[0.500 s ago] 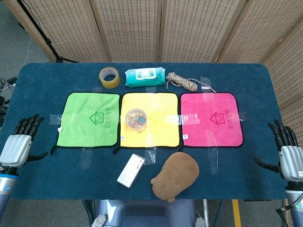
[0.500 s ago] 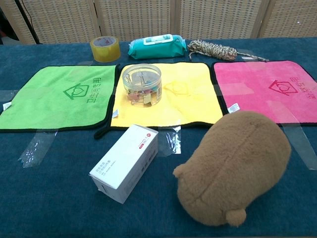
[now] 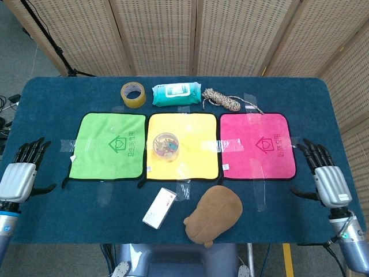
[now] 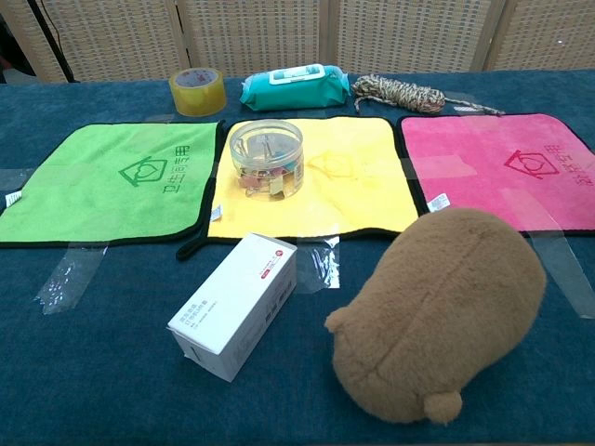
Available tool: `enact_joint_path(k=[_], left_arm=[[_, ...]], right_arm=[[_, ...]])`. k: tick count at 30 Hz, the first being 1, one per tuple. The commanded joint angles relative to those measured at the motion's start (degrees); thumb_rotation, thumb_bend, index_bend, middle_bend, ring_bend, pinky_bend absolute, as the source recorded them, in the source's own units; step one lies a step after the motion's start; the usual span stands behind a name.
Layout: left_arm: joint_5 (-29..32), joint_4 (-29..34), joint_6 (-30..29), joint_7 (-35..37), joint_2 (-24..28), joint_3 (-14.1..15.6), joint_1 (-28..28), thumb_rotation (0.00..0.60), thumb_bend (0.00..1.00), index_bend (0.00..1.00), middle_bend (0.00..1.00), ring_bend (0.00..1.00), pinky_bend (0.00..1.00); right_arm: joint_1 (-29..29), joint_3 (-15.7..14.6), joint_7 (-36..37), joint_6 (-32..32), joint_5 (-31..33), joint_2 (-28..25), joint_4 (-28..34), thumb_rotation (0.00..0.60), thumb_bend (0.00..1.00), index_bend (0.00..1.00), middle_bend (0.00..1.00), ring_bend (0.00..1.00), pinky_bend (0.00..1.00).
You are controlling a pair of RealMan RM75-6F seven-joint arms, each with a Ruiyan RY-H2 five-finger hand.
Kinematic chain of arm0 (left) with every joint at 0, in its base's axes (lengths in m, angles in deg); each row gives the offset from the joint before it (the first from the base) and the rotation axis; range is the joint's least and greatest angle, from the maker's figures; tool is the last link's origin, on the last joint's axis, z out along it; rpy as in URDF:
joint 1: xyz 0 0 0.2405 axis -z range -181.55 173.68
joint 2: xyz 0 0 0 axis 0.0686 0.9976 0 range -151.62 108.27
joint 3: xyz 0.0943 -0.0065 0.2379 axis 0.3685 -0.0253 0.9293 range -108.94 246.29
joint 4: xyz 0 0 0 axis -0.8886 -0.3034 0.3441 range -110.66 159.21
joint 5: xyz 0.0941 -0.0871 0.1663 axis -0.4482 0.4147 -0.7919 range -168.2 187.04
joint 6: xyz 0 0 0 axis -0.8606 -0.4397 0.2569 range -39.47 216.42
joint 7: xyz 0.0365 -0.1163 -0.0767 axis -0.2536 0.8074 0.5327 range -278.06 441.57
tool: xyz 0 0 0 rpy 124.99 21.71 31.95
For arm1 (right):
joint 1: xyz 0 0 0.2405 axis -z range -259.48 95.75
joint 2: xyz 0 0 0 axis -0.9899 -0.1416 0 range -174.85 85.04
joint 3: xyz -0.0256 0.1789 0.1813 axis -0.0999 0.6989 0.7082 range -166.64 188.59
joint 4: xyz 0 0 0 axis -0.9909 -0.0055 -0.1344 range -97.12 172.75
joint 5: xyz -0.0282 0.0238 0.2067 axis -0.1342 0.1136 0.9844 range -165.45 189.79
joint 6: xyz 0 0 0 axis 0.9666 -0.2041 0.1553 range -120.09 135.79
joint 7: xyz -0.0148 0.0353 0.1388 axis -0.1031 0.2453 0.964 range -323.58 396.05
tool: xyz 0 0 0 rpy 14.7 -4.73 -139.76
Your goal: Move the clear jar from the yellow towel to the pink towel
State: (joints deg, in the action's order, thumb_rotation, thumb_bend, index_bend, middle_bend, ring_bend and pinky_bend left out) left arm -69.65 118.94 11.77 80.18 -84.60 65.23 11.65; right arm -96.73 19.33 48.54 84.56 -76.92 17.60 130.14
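Clear jar (image 3: 165, 145) on yellow towel (image 3: 196, 156), well apart from right hand (image 3: 326, 180).

Jar (image 3: 165, 145) on middle towel (image 3: 196, 157), box (image 3: 159, 208) before it

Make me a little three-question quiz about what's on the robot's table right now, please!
1. True or false: the clear jar already sits on the pink towel.
2. Which thing lies nearest the front edge of the table?
A. tape roll
B. brown plush toy
C. wipes pack
3. Fill in: between the green towel and the pink towel lies the ___ towel.

Key:
1. False. The jar stands on the yellow towel, and the left hand and right hand are both away from it, holding nothing.
2. B
3. yellow
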Motion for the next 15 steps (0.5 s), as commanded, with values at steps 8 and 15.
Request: enact_joint_path(k=[8, 15], left_arm=[[0.11, 1.50, 0.47, -1.00, 0.67, -0.19, -0.24, 0.600, 0.00, 0.00, 0.00, 0.00, 0.00], [0.46, 1.78, 2.07, -1.87, 0.63, 0.10, -0.01, 0.600, 0.00, 0.00, 0.00, 0.00, 0.00]], right_arm=[[-25.87, 9.10, -6.34, -29.38, 6.60, 1.74, 6.50, 0.600, 0.00, 0.00, 0.00, 0.00, 0.00], [-38.25, 11.69, -14.53, -39.95, 17.86, 11.66, -0.09, 0.600, 0.00, 0.00, 0.00, 0.00, 0.00]])
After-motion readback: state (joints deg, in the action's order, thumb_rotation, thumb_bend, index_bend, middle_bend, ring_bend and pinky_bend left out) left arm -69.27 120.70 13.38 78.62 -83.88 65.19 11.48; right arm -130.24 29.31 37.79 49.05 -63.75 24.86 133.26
